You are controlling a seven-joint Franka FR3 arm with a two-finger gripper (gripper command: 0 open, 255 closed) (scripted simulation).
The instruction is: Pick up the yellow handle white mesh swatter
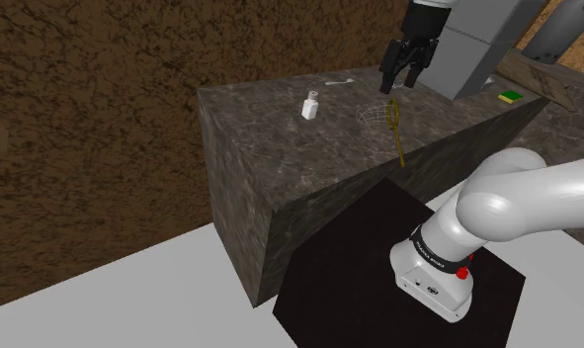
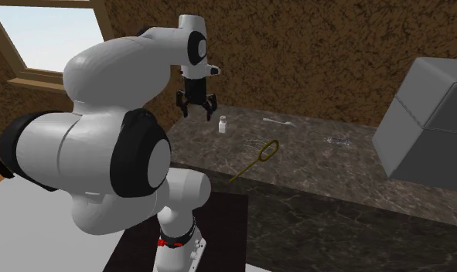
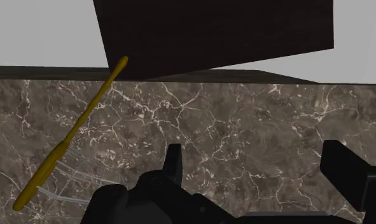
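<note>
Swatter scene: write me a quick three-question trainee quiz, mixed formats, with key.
1. True or false: the black two-finger gripper is shut on the yellow-handled white-mesh swatter.
2. The swatter's handle tip: A) overhangs the edge of the dark marbled counter; B) lies wholly on the counter; C) sits between the gripper's fingers.
3. Short answer: what stands upright on the counter near the swatter's mesh end?
Key: 1 false, the gripper is open above the counter; 2 A; 3 the small white bottle.
</note>
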